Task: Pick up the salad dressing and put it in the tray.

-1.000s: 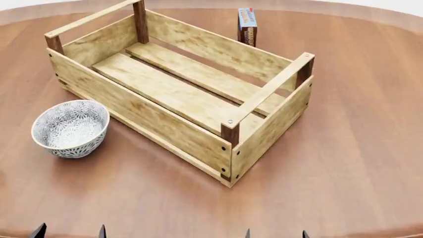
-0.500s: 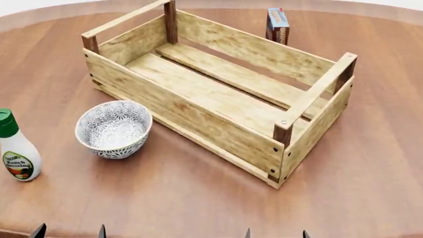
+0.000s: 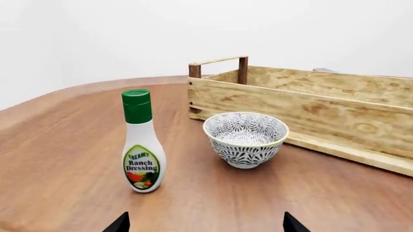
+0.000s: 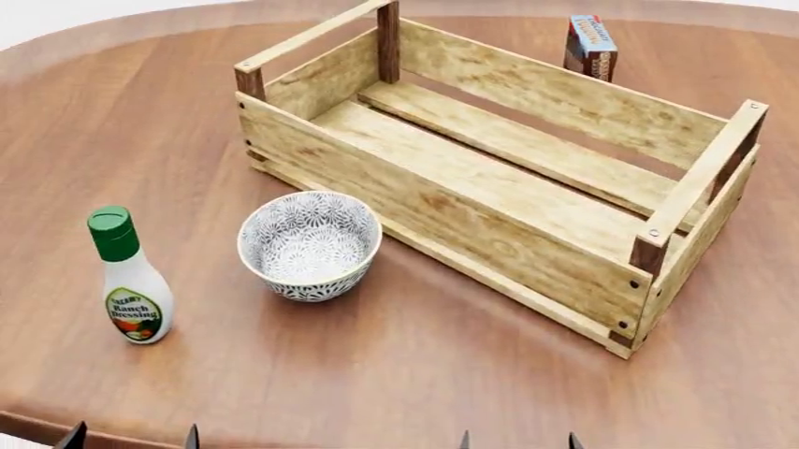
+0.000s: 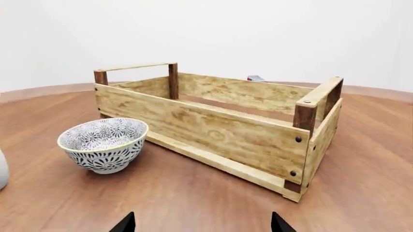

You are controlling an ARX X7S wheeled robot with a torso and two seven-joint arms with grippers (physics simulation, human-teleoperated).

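Both tools sat low at the near edge of the tabletop (image 4: pixel 413 374), only their dark fingertips showing. The left tool (image 3: pixel 201 223) had its tips spread wide and held nothing; the right tool (image 5: pixel 201 222) was likewise released and empty. Neither touched any object.

The salad dressing (image 4: pixel 129 277) stood upright on the robot's left, near the tabletop's edge, apart from the patterned bowl (image 4: pixel 310 245) beside it. In the left wrist view the bottle (image 3: pixel 141 141) stood a little to one side of the open tips, so the left arm appeared the natural one for the pick.

The tray (image 4: pixel 413 201) lay empty beyond the bowl, angled across the tabletop, with a pudding box (image 4: pixel 590 46) behind its far wall. Bare wood surrounded the bottle, giving free approach; the bowl and the tray's near wall would likely need clearing by lifting high.
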